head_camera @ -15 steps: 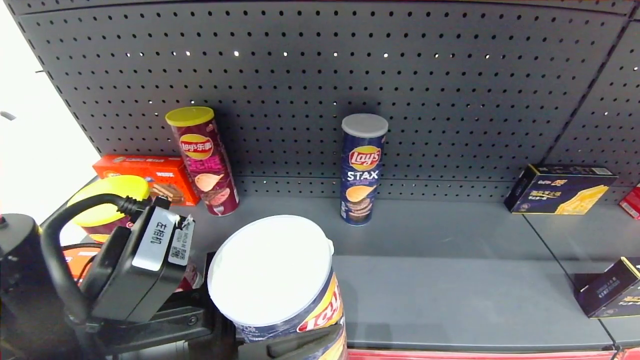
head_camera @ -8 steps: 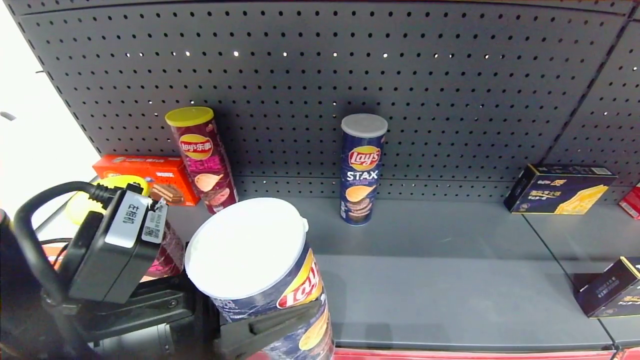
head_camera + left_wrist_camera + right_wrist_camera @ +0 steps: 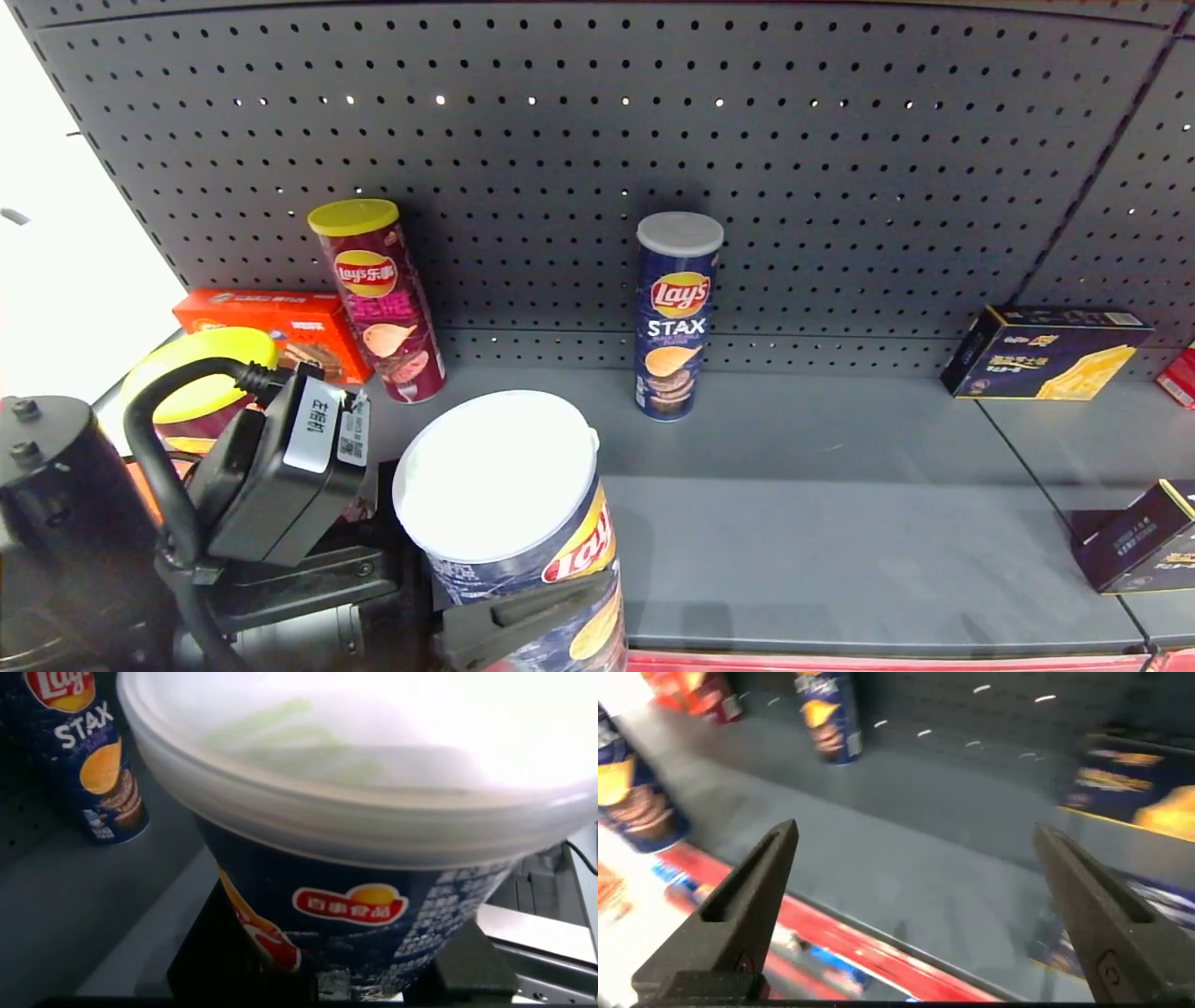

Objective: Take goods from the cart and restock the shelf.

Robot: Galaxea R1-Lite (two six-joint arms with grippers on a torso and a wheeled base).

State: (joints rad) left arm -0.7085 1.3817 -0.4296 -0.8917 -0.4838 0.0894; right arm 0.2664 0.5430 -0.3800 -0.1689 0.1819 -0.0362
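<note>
1. Left gripper (image 3: 485, 607): clamped on the held blue chip can (image 3: 523, 551), one finger (image 3: 523, 611) pressed across the lower body of the can.
2. The held blue chip can, with a white lid, is upright with a slight tilt at the front left of the shelf (image 3: 840, 504). Its base is out of sight, so contact with the shelf cannot be judged.
3. Right gripper (image 3: 920, 915): fingers spread wide apart with nothing between them, positioned over the front edge of the shelf.
4. A second blue can (image 3: 677, 317) stands upright at the back of the shelf, against the pegboard (image 3: 653, 140), well apart from the held one.
5. A maroon can (image 3: 378, 299) with a yellow lid stands upright at the back left, just beside an orange box (image 3: 271, 322).
6. Two dark blue boxes (image 3: 1046, 353) (image 3: 1134, 537) lie at the right end of the shelf.
</note>
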